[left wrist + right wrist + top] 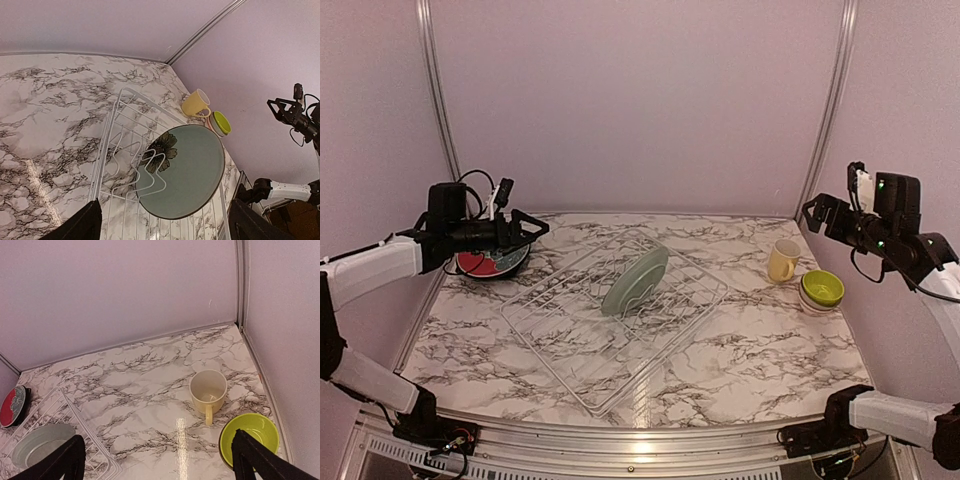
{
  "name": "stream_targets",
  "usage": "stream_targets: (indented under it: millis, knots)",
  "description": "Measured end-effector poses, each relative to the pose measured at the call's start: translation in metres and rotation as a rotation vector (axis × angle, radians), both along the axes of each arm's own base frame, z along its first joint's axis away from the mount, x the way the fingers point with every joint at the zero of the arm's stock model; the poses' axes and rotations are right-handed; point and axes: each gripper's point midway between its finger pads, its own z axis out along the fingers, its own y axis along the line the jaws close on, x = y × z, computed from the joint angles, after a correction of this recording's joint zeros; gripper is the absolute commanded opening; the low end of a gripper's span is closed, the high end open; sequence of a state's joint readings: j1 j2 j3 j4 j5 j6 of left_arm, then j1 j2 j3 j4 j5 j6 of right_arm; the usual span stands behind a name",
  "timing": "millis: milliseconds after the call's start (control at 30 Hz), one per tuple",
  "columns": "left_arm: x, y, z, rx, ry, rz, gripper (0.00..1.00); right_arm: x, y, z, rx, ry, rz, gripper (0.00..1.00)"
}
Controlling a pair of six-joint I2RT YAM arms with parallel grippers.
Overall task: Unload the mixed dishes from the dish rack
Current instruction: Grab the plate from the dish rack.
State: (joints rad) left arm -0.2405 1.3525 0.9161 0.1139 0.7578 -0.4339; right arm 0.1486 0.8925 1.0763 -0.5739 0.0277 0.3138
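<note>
A marble-patterned surface (750, 350) carries one white wire dish rack (560, 330) at its centre, set at an angle.

The unloading looks nearly finished. Only one dish is in the rack: a pale grey-green plate (635, 280) with a dark flower print. It leans on edge against the wire prongs towards the rack's far right side and appears to be the one piece left to lift out.

Three groups of dishes sit outside the rack:
- **Far right:** one pale yellow mug (782, 260) stands upright.
- **Far right, nearer:** one lime-green bowl (822, 287) sits just beside the mug. A pale band shows under this bowl; whether it is a second dish cannot be told.
- **Far left:** one red-patterned dish (485, 263) rests on something dark-rimmed, partly hidden by the left arm. The number of pieces stacked there cannot be counted.

That makes one dish in the rack and at least three out of it.

The left pincer (530, 228) hovers above the far left stack, its fingers (82, 225) spread wide and holding nothing. The right pincer (817, 212) hangs high over the far right corner near the mug, its fingers (62, 460) also spread and empty.
</note>
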Motion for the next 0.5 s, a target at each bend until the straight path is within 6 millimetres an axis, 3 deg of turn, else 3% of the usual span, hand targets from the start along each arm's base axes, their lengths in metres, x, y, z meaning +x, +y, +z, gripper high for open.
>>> stream_targets:
  millis: [333, 500]
  knots:
    - [-0.033, -0.070, -0.011, -0.013, -0.010, -0.156, 0.88, -0.003, 0.009, 0.011, 0.025, -0.042, 0.050, 0.99]
    - [-0.038, -0.110, -0.015, 0.026, -0.018, -0.218, 0.84, -0.008, 0.008, 0.017, 0.028, -0.064, 0.050, 0.99]
